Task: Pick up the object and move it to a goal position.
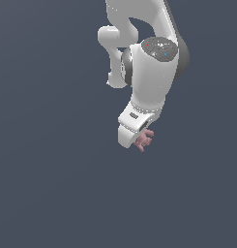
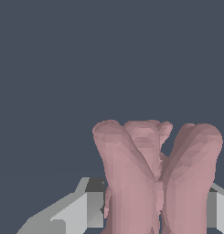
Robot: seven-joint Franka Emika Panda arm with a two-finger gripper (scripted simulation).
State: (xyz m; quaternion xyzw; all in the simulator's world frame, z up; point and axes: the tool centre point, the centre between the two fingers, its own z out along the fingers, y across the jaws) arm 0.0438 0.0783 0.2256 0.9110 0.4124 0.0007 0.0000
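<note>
The object [image 1: 144, 139] is a small dusty-pink thing with stubby crossing prongs. In the exterior view it sticks out from under the white hand of my arm, just below the middle of the picture. My gripper [image 1: 139, 138] is mostly hidden there by the hand. In the wrist view the object [image 2: 157, 178] fills the space between my two grey fingers [image 2: 88, 208], which press against its sides. My gripper [image 2: 154, 208] is shut on the object. Whether the object rests on the surface or hangs above it cannot be told.
A plain dark blue-grey surface [image 1: 52, 184] fills the background in both views. The white arm [image 1: 149, 72] comes down from the top of the exterior view. No other objects show.
</note>
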